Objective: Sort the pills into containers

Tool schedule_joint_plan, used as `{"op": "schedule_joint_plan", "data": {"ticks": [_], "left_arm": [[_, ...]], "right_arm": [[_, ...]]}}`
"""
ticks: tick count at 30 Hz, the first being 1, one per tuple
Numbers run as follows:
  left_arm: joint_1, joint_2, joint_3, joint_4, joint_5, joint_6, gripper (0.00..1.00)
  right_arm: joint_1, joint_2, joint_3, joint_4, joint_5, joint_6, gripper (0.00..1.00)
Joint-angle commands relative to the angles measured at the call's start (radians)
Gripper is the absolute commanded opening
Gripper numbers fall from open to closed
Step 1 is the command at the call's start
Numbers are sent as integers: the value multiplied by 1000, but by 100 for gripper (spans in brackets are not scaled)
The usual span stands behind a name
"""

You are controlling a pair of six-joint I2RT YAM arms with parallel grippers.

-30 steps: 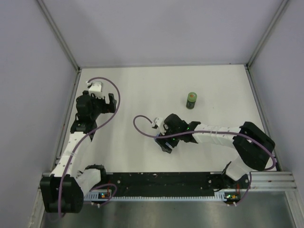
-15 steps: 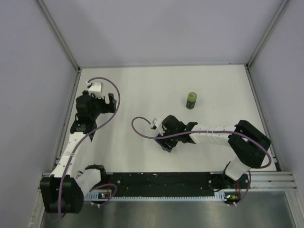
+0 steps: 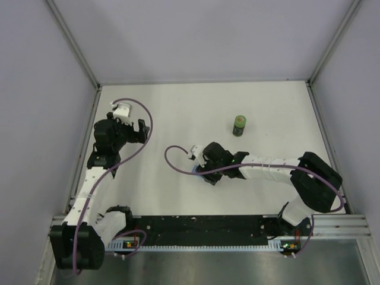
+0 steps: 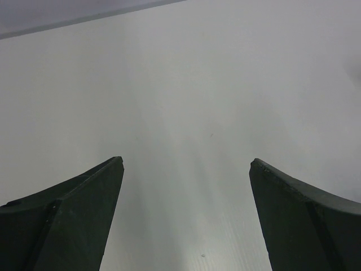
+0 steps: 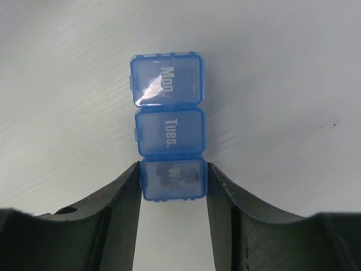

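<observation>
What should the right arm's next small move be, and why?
Probably lift the blue pill box slightly and carry it toward the left arm: the right pincer is shut on its Wed end, and the left pincer stands open, holding nothing.

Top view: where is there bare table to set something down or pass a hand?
Bare: the whole far strip of the table behind the green-capped bottle; the middle between the left gripper and the bottle; the near-left patch before the rail. Crowded: around the right gripper, fingers shut on the blue pill box, cable looping beside it.
</observation>
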Motion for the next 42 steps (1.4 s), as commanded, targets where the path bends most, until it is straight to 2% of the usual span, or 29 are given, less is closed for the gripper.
{"op": "schedule_joint_plan", "data": {"ticks": [1, 6, 9, 11, 17, 24, 27, 35, 42], "left_arm": [[3, -20, 8, -22, 136, 54, 99], [3, -17, 46, -94, 254, 95, 99], [3, -7, 100, -186, 410, 143, 99], [3, 5, 161, -275, 571, 196, 99], [-21, 22, 262, -421, 791, 245, 99], [-184, 6, 210, -422, 771, 414, 99], [-251, 32, 195, -386, 768, 434, 99], [-342, 115, 213, -347, 794, 450, 99], [-363, 138, 172, -294, 816, 456, 97]], "right_arm": [[-7, -121, 55, 3, -7, -57, 40], [-79, -192, 82, -57, -123, -97, 37], [-123, -215, 119, -100, -203, -129, 36], [-148, -224, 154, -134, -257, -159, 35], [-168, -227, 271, -215, -357, -203, 33], [-172, -190, 354, -295, -461, -211, 34], [-174, -172, 377, -327, -507, -222, 32], [-175, -139, 411, -362, -558, -229, 29], [-175, -144, 403, -361, -561, -231, 28]]}}
